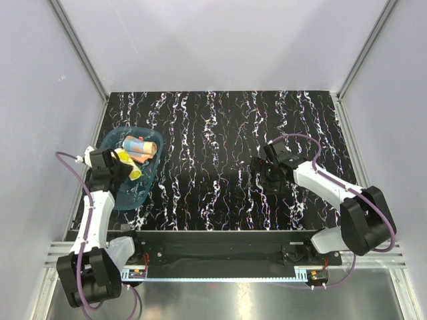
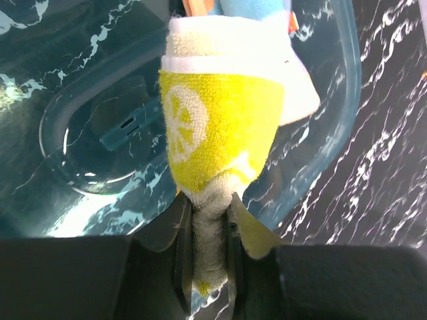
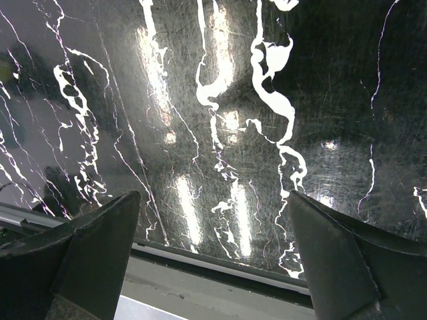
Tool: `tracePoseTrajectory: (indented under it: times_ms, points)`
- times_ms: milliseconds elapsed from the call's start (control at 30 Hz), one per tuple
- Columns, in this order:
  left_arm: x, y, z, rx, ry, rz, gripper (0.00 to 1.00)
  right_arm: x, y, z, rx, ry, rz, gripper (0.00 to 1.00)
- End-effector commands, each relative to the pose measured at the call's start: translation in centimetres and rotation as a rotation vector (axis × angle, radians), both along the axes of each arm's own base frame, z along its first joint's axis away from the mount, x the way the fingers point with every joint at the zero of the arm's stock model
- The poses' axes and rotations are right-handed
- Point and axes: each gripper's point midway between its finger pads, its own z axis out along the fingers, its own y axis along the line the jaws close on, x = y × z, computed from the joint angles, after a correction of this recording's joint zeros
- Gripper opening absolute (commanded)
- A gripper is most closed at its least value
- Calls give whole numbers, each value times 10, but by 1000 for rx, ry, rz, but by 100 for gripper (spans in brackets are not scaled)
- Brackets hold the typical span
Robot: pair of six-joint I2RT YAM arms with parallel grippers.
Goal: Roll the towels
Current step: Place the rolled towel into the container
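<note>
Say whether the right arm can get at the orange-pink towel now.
Probably not: the orange-pink towel lies far across the table, and the left arm, jaws shut on the yellow towel, hangs over its tray.

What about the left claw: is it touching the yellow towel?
Touching. The left wrist view shows the left gripper clamped on the end of the yellow towel.

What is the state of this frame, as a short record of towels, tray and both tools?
yellow towel: bunched roll, one end pinched by left tool, over the tray
orange-pink towel: rolled, lying in tray, beside the yellow one
tray: translucent teal, left side of table
left tool: shut on yellow towel
right tool: open, empty, above the table
</note>
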Motion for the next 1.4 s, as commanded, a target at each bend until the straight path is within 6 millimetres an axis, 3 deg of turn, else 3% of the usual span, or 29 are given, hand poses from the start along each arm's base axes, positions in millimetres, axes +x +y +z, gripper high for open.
tracePoseTrajectory:
  times_ms: [0,233,400,567,767,933,1067,1367]
  points:
    - [29,1,16,-51,-162,26,0,2,2,7,19,-30,21,100]
    - [55,17,-12,-54,-84,98,0,3,4,4,17,-27,30,100]
    - [75,15,-25,-101,-118,101,0,4,4,-1,14,-19,34,100]
    - [80,11,-54,-176,-101,134,0,6,6,-5,12,-14,41,100]
    - [89,20,-66,-174,-97,186,0,10,9,-10,14,-6,48,100]
    - [98,13,-80,-206,-52,149,1,13,13,-14,17,7,52,100]
    - [98,7,-87,-251,-40,150,21,14,14,-15,19,10,57,100]
    - [97,4,-85,-245,-18,117,49,13,14,-13,20,12,56,99]
